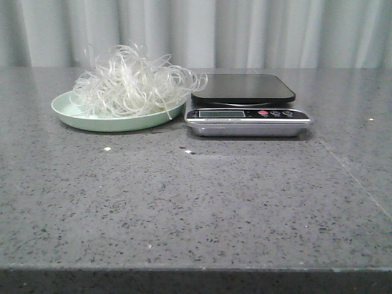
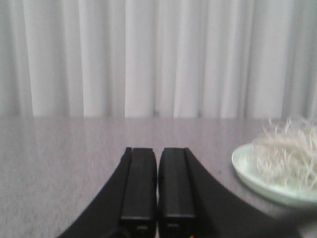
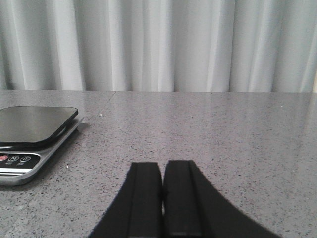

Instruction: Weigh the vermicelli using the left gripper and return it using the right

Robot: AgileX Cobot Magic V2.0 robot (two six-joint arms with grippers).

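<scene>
The vermicelli (image 1: 131,82) is a fluffy whitish tangle heaped on a pale green plate (image 1: 73,116) at the back left of the table. It also shows in the left wrist view (image 2: 290,156) on the plate (image 2: 247,171). A kitchen scale (image 1: 245,104) with a dark platform stands just right of the plate, nothing on it; it also shows in the right wrist view (image 3: 29,134). My left gripper (image 2: 158,151) is shut and empty, low over the table, short of the plate. My right gripper (image 3: 163,166) is shut and empty, to the right of the scale. Neither gripper shows in the front view.
The grey speckled table (image 1: 196,202) runs to a front edge near the bottom of the front view. A pale curtain (image 1: 245,30) hangs behind the table. A faint seam (image 1: 355,177) crosses the tabletop at the right.
</scene>
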